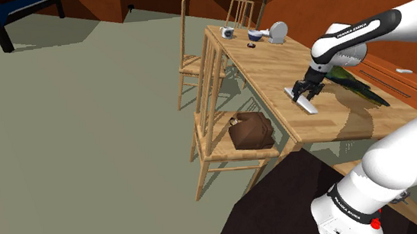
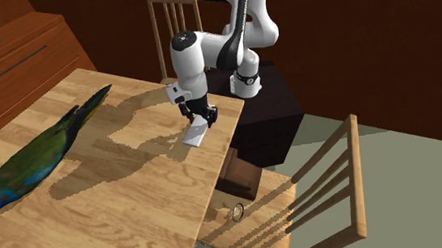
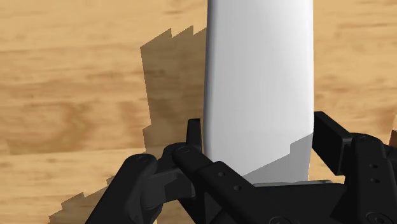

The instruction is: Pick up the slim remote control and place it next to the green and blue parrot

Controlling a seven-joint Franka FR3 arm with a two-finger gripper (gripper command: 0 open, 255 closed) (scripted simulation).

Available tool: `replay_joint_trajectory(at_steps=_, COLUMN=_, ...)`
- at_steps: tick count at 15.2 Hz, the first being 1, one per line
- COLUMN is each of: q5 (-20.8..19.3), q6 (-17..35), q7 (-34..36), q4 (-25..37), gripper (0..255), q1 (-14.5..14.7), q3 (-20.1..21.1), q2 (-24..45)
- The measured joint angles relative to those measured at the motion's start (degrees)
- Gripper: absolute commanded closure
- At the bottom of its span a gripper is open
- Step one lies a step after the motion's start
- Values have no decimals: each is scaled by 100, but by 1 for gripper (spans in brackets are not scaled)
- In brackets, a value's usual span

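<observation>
Since the claw (image 3: 257, 130) clasps the white remote (image 3: 261, 70) by its long sides near the table (image 2: 137, 215) edge at the centre of the second exterior view, lift it level and carry it steadily toward the parrot (image 2: 36, 162) at that view's left.

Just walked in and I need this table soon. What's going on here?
The white arm's black gripper is down at the wooden table, its fingers clasping the sides of a slim white remote control near the table's edge. The green and blue parrot lies farther along the table, apart from the remote. I cannot tell whether the remote is off the surface.
</observation>
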Motion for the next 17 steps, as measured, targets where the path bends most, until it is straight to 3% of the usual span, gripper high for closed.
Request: replay_joint_trajectory(at_steps=17, q5=-170, q6=-1421, q7=162, q4=806, gripper=255, q1=-37, q3=179, q2=-648)
